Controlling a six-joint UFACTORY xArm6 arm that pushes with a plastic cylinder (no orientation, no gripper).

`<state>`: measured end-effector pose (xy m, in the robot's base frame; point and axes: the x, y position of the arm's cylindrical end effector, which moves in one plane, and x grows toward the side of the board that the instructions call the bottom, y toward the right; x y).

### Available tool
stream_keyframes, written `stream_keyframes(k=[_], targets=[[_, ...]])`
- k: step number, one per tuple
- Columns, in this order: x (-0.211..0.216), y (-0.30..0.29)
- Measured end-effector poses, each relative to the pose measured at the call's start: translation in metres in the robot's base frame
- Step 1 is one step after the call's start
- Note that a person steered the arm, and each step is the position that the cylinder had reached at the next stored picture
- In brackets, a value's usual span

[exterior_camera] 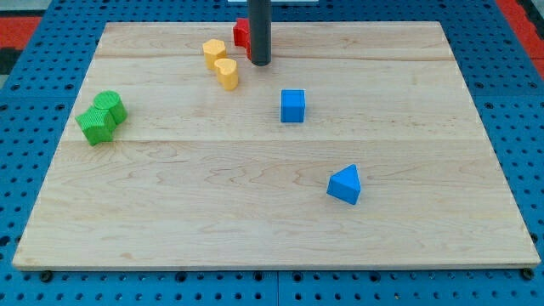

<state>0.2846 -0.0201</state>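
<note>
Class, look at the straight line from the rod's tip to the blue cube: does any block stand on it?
No. My tip sits near the view's top beside the red block. The blue cube lies below-right, bare board between. The yellow blocks stand off to the left.

Lighting bright and even across the wooden board [272,170]; diffuse, no single source evident. Shadows weak and short: a soft dark edge under the blue triangular block [345,184] and the blue cube [292,105], and a faint one beside the green blocks [101,117]. No glare on the wood; grain lines read clearly. The dark rod [259,30] shows a pale vertical sheen along its side. Focus is sharp at centre; the pegboard surround [34,34] is slightly softer toward the corners. Board edges converge toward the view's top, perspective only. Mild compression noise.
</note>
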Motion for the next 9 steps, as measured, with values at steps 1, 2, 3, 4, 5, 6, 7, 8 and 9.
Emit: stream_keyframes(k=[1, 2, 3, 4, 5, 6, 7, 8, 9], targets=[[0.0, 0.0], [0.0, -0.007], [0.001, -0.008], [0.039, 0.029], [0.092, 0.017], [0.097, -0.034], [0.096, -0.078], [0.084, -0.113], [0.081, -0.127]])
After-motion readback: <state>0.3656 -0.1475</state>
